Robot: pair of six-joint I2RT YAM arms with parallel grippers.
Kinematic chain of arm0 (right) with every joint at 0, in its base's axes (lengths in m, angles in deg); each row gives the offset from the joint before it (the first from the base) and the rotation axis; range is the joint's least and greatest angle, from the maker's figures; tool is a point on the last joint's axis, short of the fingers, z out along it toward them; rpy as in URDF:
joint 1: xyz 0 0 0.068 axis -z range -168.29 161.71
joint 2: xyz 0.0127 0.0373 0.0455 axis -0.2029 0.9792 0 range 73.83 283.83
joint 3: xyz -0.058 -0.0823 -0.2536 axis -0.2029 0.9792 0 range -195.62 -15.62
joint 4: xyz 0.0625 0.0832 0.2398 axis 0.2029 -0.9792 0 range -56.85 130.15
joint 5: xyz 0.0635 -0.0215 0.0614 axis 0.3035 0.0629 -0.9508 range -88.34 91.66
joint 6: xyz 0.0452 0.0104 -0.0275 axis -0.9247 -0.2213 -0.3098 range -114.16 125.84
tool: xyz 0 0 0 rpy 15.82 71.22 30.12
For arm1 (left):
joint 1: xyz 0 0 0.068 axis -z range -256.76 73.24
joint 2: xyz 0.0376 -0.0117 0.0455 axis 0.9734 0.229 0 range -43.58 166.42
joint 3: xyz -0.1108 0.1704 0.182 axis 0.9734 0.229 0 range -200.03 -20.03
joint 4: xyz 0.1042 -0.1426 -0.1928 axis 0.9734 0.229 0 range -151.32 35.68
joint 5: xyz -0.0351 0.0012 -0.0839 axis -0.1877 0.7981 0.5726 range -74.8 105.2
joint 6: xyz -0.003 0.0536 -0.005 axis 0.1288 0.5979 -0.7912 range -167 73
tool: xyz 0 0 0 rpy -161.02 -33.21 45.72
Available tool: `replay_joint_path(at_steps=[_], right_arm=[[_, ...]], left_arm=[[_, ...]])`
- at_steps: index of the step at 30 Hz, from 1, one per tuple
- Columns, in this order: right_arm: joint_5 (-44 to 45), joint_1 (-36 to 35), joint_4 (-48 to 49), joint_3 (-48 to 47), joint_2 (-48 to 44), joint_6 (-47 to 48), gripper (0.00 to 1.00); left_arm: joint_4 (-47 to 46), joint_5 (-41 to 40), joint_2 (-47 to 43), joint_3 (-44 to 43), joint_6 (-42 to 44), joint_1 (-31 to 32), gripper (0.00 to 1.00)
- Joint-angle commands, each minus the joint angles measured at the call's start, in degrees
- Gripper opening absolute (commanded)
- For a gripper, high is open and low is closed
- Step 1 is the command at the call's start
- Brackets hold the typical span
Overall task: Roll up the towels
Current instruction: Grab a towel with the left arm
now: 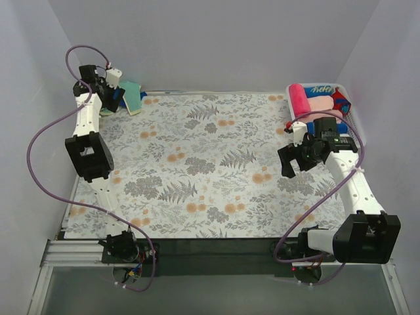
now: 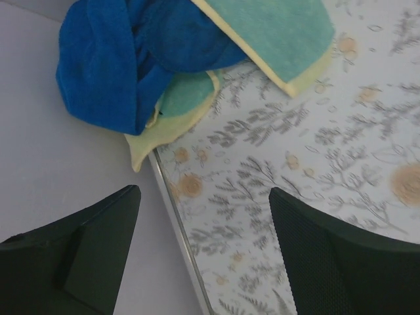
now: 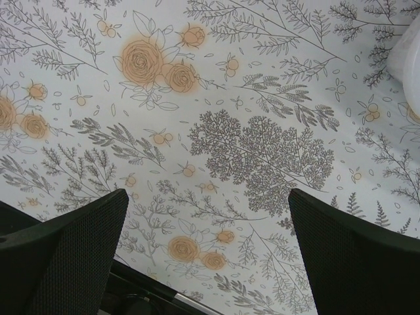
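At the far left corner of the floral mat (image 2: 315, 157), can see the blue towel (image 2: 111, 72) bunched and tangled with the yellow-edged green towel (image 2: 275, 33), partly over the mat's edge. Find left gripper (image 2: 203, 197) just short of them, fingers apart, holding nothing. Likewise right gripper (image 3: 207, 197), spread wide above bare mat

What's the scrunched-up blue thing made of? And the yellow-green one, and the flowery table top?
The blue towel looks like soft, matte cloth, maybe terry or microfibre: it bunches in floppy folds. The yellow-green towel seems the same, with a fine fuzzy weave. The flowery table cover looks like a smooth printed sheet, perhaps vinyl or paper; it lies flat.
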Motion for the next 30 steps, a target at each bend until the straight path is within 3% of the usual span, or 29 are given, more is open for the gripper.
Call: replay_joint_path(at_steps=[1, 4, 9, 16, 30], right_arm=[[-3.16, 0.20, -0.24, -3.73, 1.87, -1.23, 0.98], [-4.13, 0.20, -0.24, -5.32, 4.24, -1.85, 0.98], [-5.01, 0.20, -0.15, -6.99, 8.20, -2.55, 0.98], [-4.84, 0.12, -0.24, -7.69, 11.10, -2.73, 0.98], [-2.55, 0.20, -0.24, -7.26, 13.65, -3.08, 0.98]], left_arm=[[-12.14, 0.95, 0.58, 1.47, 0.39, -2.53, 0.73], [-21.46, 2.98, 2.33, 3.34, -1.27, -4.64, 0.69], [-24.90, 9.31, 8.31, -1.31, -6.37, -6.93, 0.68], [-33.87, 15.03, 13.14, -1.50, -10.94, -8.25, 0.67], [-48.80, 12.58, 20.97, -3.17, -10.16, -7.55, 0.62]])
